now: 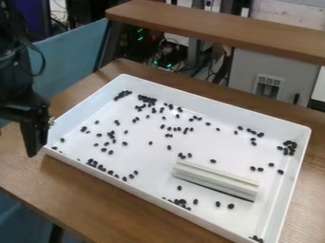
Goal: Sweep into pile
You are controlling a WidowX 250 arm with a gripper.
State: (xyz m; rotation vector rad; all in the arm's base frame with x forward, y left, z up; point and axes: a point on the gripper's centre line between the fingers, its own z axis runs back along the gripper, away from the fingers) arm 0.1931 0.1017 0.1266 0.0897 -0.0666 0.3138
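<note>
Beans, small and dark, lie scattered over the floor of your white tray, which rests on the brown wooden table. You see them in several loose bunches rather than one pile: two toward the far left corner, one by the right wall near the far right corner, a string along the near wall on the left, another bunch farther right along that wall, and a few down in the nearest corner. Between these, you have single beans and small groups spread across the middle. Your pale, ridged bar lies flat in the right-hand part of the tray, its length running roughly along the near wall but apart from it, with beans near both of its long sides. Your black gripper hangs at the left, pointing down beside the tray's left corner, well apart from the bar. You cannot tell from here how far open it is, or whether it has hold of anything. Behind the tray, you have a wooden shelf, a blue panel at the left and some cables.
</note>
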